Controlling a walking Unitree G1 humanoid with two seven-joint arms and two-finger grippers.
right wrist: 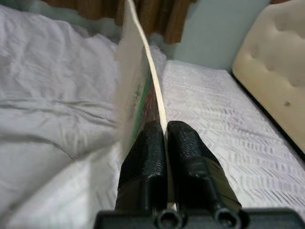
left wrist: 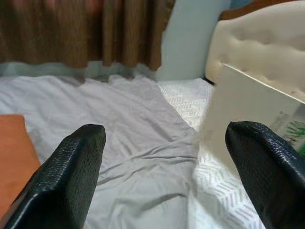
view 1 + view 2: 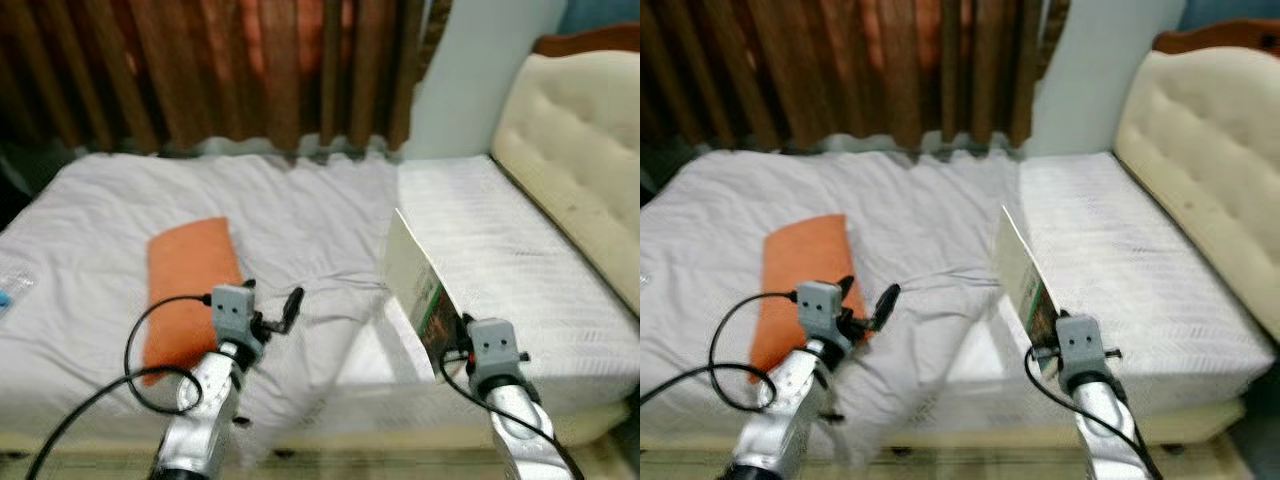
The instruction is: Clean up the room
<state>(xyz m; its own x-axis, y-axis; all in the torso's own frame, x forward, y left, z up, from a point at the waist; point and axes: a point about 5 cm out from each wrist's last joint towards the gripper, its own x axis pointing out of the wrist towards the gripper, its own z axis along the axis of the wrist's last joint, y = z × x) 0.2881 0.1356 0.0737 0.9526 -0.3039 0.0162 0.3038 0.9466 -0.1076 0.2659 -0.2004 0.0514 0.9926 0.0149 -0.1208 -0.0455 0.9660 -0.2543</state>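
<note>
the right gripper [image 1: 166, 143] is clamped on a thin book [image 3: 420, 285], held on edge lower right, long side running away over the bed [image 3: 300, 210]. the left gripper [image 2: 167, 157] gapes empty (nearer the orange cloth [image 3: 185, 290], left of centre).

Pillow [image 3: 190, 290] on bed [image 3: 300, 220] left; headboard [image 3: 580, 150] right; curtain [image 3: 220, 70] behind.

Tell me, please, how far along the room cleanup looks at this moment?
In hand: the right tool is shut on a thin booklet, held on edge above the bed. Left: the orange pillow lies on the grey sheet; the open left tool holds nothing.
</note>
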